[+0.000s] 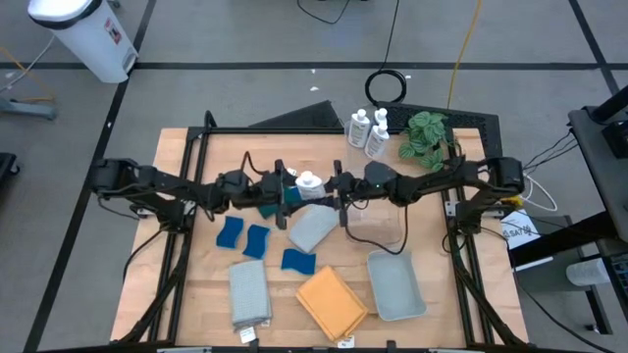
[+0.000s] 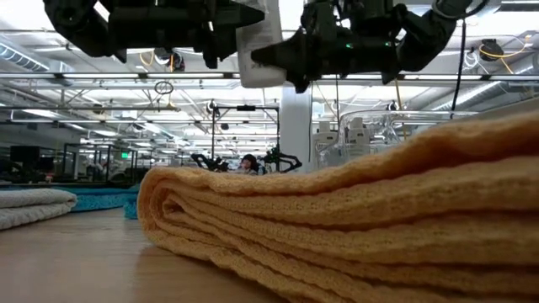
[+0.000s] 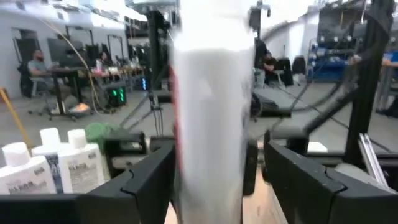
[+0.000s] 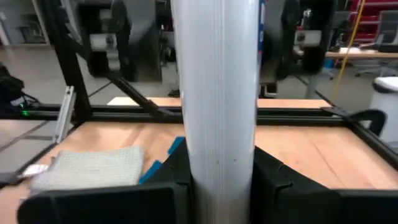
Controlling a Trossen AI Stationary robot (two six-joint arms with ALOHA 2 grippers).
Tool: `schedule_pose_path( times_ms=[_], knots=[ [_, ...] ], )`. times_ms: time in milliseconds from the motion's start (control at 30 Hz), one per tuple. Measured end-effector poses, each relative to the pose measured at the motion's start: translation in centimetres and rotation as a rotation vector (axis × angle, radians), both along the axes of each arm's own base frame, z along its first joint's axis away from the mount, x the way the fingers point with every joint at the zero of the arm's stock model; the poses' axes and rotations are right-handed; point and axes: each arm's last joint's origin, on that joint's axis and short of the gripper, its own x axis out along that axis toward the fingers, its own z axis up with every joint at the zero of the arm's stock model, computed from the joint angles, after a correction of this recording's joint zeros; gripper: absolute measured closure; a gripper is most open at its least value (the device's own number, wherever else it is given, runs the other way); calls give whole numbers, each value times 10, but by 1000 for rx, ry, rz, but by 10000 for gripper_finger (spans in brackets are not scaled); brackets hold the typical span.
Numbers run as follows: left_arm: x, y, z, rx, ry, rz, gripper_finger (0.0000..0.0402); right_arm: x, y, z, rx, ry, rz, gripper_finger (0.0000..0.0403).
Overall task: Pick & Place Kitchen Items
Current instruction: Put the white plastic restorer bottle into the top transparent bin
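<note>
- High view: white bottle (image 1: 309, 182) hangs above the table's middle, between both grippers.
- Right gripper (image 4: 217, 180) is clamped on it.
- Left gripper (image 3: 214, 180) stands beside it, jaws parted around it.
- Three more bottles (image 1: 367, 130) stand at the far edge.

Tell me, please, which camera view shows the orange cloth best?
The high view: the whole folded orange cloth lies flat beside the grey-blue tray. The low view shows only its stacked folds edge-on, filling the foreground. Neither wrist view shows it.
</note>
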Motion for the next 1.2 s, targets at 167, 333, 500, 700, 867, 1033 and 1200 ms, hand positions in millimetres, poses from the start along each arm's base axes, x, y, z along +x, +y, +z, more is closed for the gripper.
schedule_pose_path(
  times_ms=[167,333,500,700,867,1033,1200],
  knots=[
    [1,0,-2,-1,8,0,151,10,2,-5,-9,9,10,338],
    [1,0,-4,-3,28,0,151,11,3,-1,-29,-2,13,338],
    [1,0,-4,16,26,3,185,11,4,-1,-32,-1,16,331],
    [1,2,-5,17,44,5,307,11,4,-2,-32,17,14,285],
    [-4,4,-6,16,114,18,307,2,-2,4,-15,93,-4,242],
    [-8,4,-4,17,147,23,307,-20,-12,23,-13,183,-49,210],
    [-3,3,-15,17,197,-10,307,-36,-14,46,-1,144,-62,199]
  ],
)
